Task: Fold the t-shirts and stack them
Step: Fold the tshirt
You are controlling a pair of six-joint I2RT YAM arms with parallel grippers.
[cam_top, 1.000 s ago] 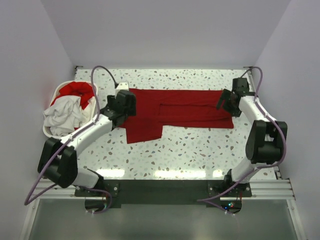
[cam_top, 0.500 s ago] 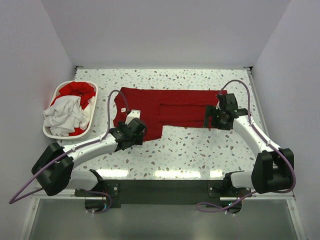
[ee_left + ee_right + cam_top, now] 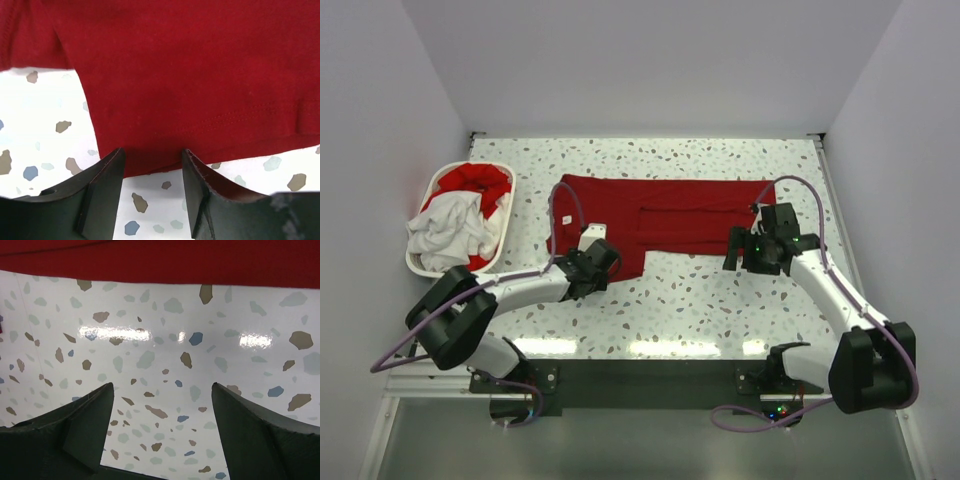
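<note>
A deep red t-shirt [image 3: 670, 212] lies spread flat across the far half of the table, with a folded flap reaching toward me at its left. My left gripper [image 3: 605, 262] sits low at that flap's near hem. In the left wrist view its fingers [image 3: 107, 167] stand apart, tips straddling the hem of the red cloth [image 3: 190, 90], and speckled table shows between them [image 3: 152, 156]. My right gripper [image 3: 733, 251] hovers just off the shirt's near right edge, open [image 3: 162, 386] over bare table, the red edge [image 3: 160, 260] ahead of it.
A white plastic laundry basket [image 3: 416, 263] stands at the left edge, holding a crumpled white t-shirt [image 3: 445, 225] and a red one [image 3: 475, 180]. Speckled tabletop [image 3: 700, 300] stretches between the shirt and the arm bases.
Both arms have come from the shirt's far ends to its near edge. The left jaws have narrowed at the hem. The right gripper has moved from above the cloth to above bare table.
</note>
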